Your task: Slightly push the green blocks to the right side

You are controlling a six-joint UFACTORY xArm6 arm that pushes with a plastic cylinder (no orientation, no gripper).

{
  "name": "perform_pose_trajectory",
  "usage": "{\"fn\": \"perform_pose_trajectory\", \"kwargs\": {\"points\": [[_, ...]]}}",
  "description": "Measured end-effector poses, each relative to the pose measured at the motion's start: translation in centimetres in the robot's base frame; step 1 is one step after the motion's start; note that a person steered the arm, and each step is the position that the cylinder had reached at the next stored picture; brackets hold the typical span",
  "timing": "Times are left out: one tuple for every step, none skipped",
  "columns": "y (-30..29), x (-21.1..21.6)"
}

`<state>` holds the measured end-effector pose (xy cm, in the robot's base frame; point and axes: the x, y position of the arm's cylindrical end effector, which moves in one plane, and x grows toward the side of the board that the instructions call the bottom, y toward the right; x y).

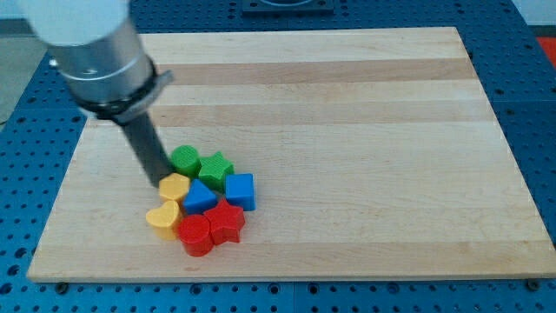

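Two green blocks sit side by side in a tight cluster at the board's lower left: a round green block point(184, 159) and a green star point(216, 166) to its right. My tip point(163, 180) is just left of the round green block, touching or nearly touching it, and right above a yellow block point(175, 186). The rod slants up to the view's upper left.
The cluster also holds a yellow heart point(162, 217), a blue triangle-like block point(200, 197), a blue cube point(241, 190), a red cylinder point(195, 234) and a red star point(226, 221). The wooden board point(365, 122) lies on a blue perforated table.
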<state>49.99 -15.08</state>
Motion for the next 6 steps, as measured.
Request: {"fn": "perform_pose_trajectory", "kwargs": {"points": [[2.6,-0.1],[0.0,-0.3],[-0.9,-0.3],[-5.8,-0.1],[-6.0,-0.1],[-5.3,-0.2]]}}
